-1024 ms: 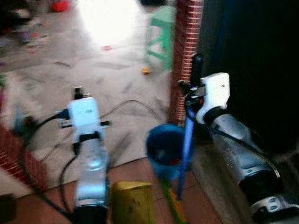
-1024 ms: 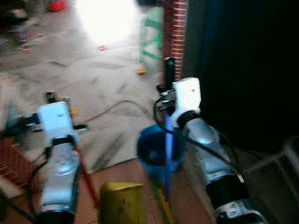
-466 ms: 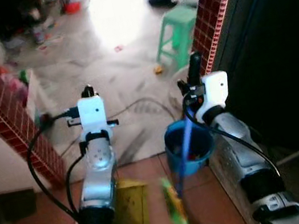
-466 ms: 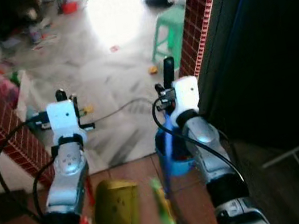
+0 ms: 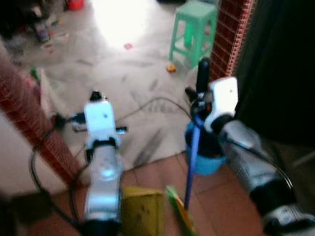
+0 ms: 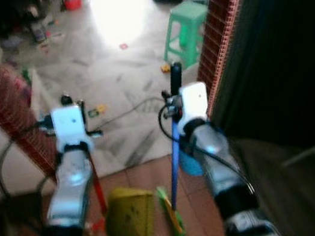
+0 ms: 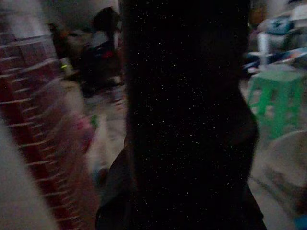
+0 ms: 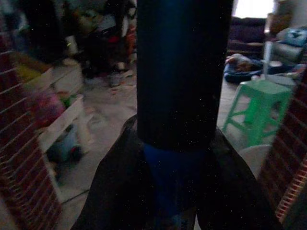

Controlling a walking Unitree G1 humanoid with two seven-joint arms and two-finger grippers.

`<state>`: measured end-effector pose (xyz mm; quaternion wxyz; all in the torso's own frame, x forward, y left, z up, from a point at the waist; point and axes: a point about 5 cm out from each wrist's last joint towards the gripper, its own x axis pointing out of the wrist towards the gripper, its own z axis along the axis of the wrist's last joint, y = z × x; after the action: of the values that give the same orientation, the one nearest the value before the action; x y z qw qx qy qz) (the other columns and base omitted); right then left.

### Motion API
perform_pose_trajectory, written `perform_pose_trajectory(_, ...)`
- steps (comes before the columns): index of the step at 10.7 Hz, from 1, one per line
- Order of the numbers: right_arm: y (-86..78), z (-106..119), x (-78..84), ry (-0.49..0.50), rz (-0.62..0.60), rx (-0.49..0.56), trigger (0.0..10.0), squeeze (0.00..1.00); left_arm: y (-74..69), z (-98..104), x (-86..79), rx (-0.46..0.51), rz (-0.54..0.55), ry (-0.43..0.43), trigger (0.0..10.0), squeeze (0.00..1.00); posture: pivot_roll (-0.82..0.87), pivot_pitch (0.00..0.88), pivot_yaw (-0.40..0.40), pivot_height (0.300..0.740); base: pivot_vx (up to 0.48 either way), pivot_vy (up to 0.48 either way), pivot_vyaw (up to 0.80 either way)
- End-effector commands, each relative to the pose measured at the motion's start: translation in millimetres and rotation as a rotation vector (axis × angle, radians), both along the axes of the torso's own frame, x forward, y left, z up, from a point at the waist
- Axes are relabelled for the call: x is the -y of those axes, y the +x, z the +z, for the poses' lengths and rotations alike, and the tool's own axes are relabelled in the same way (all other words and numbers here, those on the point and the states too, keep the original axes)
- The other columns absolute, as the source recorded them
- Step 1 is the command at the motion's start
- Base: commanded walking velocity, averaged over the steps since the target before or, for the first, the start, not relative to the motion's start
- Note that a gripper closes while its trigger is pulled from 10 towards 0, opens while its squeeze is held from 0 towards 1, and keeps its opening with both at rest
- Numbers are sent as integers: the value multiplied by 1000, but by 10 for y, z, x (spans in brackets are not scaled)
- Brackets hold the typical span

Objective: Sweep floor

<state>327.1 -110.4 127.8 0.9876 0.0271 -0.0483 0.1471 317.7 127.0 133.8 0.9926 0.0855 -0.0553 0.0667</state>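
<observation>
Barely begun, we judge: we stand at the doorway with broom and dustpan in hand.

Going from left to right, a red brick wall (image 5: 14,100) edges the opening, and beyond it scraps of litter (image 5: 47,47) lie on the pale floor (image 5: 107,72), so the sweeping is nearly all left to do. Our left gripper (image 6: 66,101) is clamped on a red handle (image 6: 98,189) that runs down to the yellow dustpan (image 6: 128,218) hanging over the tiles beneath that arm. Beside it, our right gripper (image 6: 175,84) is closed around the blue handle of the broom (image 6: 173,164), whose green head (image 6: 173,225) sits low between our arms. A blue bucket (image 5: 204,157) rests under the right forearm, a green stool (image 5: 192,29) farther off.
</observation>
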Motion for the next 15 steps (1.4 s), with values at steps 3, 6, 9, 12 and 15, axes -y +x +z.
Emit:
perform_pose_trajectory(3,39,125,34,12,-21,55,10000,0,-2,210,101,90,-48,-16,10000,0,18,17,-37,740,0,0,0)
perform_pose_trajectory(6,32,134,25,-2,-27,72,10000,0,6,335,118,134,-73,-21,10000,0,20,21,-34,740,0,0,792)
perform_pose_trajectory(9,50,144,36,-6,-33,77,10000,0,15,606,83,246,-35,27,10000,0,22,19,-41,740,0,0,800)
perform_pose_trajectory(12,66,160,15,-10,-35,86,10000,0,24,617,-38,253,7,52,10000,0,34,19,-32,740,0,0,800)
perform_pose_trajectory(15,58,140,32,-21,-29,81,10000,0,19,658,28,265,5,36,10000,0,36,22,-51,740,0,0,777)
